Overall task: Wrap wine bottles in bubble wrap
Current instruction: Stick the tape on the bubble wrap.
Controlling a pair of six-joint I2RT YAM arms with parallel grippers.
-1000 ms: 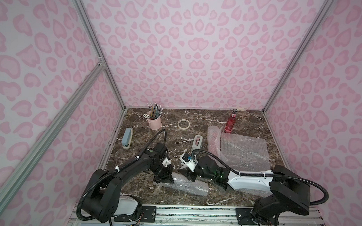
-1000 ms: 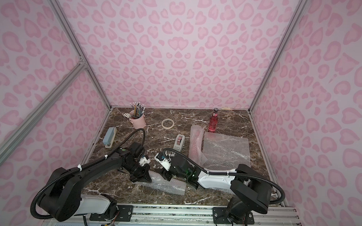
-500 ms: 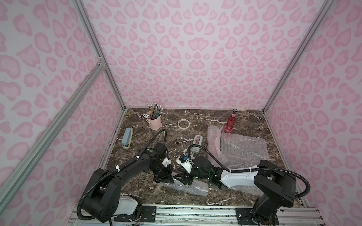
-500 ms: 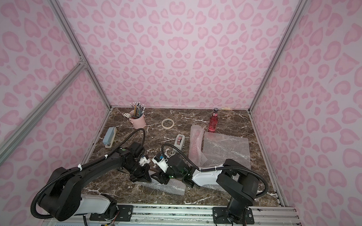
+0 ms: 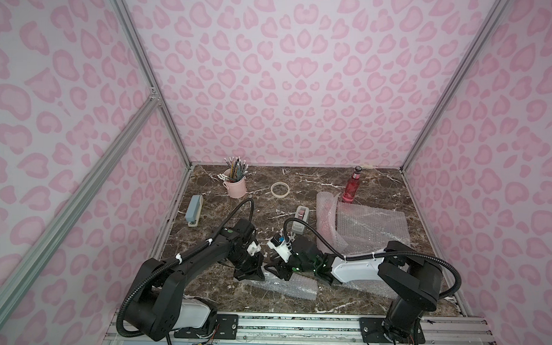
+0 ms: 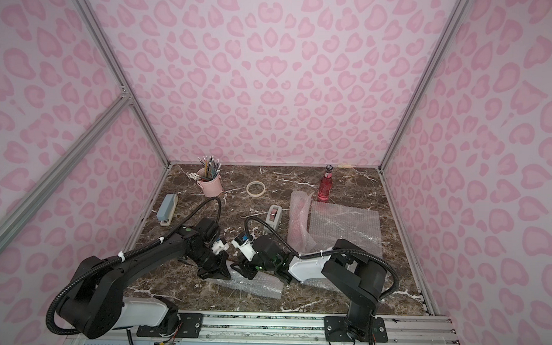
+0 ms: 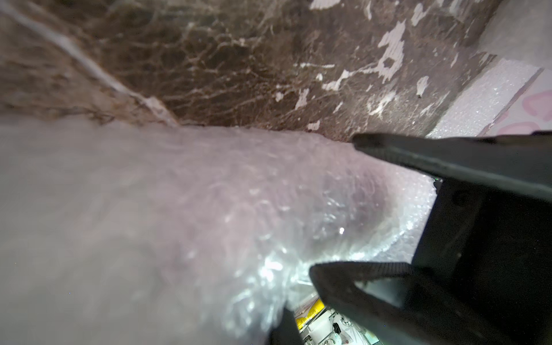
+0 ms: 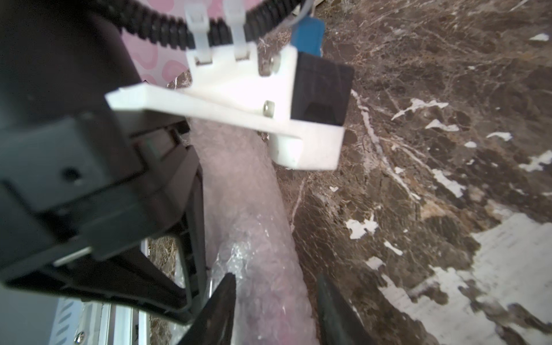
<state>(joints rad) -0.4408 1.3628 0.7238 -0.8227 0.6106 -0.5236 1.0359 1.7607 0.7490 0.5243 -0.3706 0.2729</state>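
In both top views the table (image 5: 378,183) is brown marble-look stuff with white veins. Lower middle of the frame, a roll (image 5: 291,287) of clear, bumpy bubble wrap lies flat, a stubby tube. The left gripper (image 5: 249,273) and right gripper (image 5: 274,269), both black and angular, meet nose to nose at the roll's left end (also (image 6: 217,270) and (image 6: 243,268)).

Right of centre, a flat rectangular sheet (image 5: 374,224) of the same bubbly film is spread out. A pink sheet (image 5: 325,209) curls up along its left edge. Just behind them the bottle (image 5: 351,188) stands upright: slim pink-red glass, dark cap.

Upper left of the table there's a pink cup (image 5: 235,188) of pencils, a thin tape ring (image 5: 279,190), a grey dispenser (image 5: 300,218) and a blue-grey stapler (image 5: 193,210).

In the left wrist view the roll (image 7: 194,209) fills the left and middle, cloudy and crinkled. A darker purplish patch shows through near its end, and I can't tell what's inside. The right gripper (image 7: 334,204) comes in from the right edge, its ribbed black fingers (image 7: 433,161) apart, one on either side of the roll's end. The left gripper's own jaws are together. I can't tell if any film is pinched.

In the right wrist view the right gripper's dark fingertips (image 8: 225,298) sit at the bottom of the frame, apart, with the roll (image 8: 254,239) running between them. The left gripper (image 8: 191,239) fills the upper left, black with a white plastic bracket (image 8: 239,98), right beside the roll.
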